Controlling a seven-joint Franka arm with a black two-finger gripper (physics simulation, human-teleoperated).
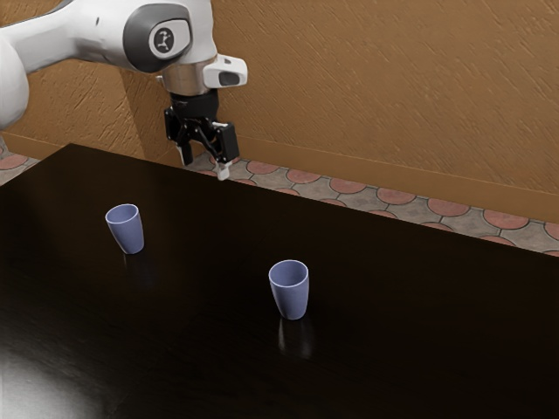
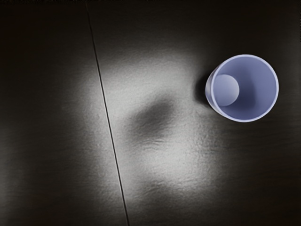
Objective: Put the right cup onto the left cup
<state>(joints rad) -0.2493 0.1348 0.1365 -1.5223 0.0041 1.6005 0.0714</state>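
Observation:
High above the table's far side, my gripper (image 1: 205, 163) stands open, its two fingertips wide apart with nothing between them. Two blue-violet cups stand upright and apart on the table. One cup (image 1: 128, 230) is toward the exterior view's left, the other cup (image 1: 291, 291) closer to the camera and toward the exterior view's right. From above, the wrist view looks into one open cup (image 2: 254, 92); I cannot tell which of the two it is. Neither cup touches my gripper.
The dark, glossy table (image 1: 201, 349) carries both cups and mirrors them faintly. A thin straight seam crosses the tabletop (image 2: 42, 141) in the wrist view. Behind the table are a tiled floor (image 1: 393, 196) and a brown textured wall (image 1: 393, 96).

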